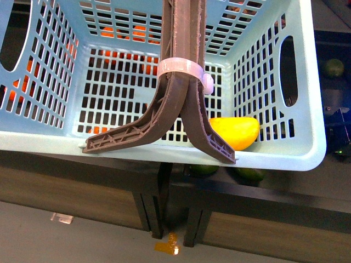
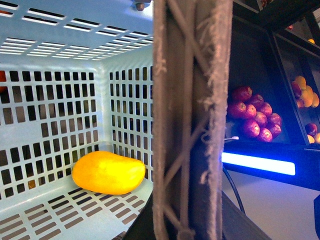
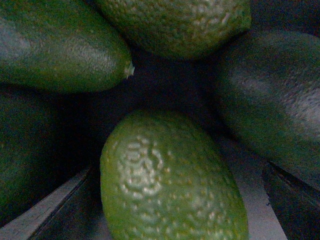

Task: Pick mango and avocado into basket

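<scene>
Looking front: basket (image 1: 164,150) fills frame, brown handle (image 1: 181,33) up w/ white clip (image 1: 181,67); mango (image 1: 237,131) on floor in near right corner. L wrist: mango in corner, handle close to lens. R wrist: avocado (image 3: 170,185) nearest lens, other green fruit (image 3: 60,45) around it. L gripper at handle, R gripper open, fingers either side of nearest avocado.

Mango (image 2: 108,172) on basket (image 2: 55,90) floor

The front view looks from very near, over the close rim of the basket (image 1: 44,145), into it. The left wrist view sits just beside the brown handle (image 2: 190,125) and faces an inner corner. Both views share the handle and the mango (image 1: 236,131). The right wrist view is very close to dim avocados (image 3: 170,185).
</scene>
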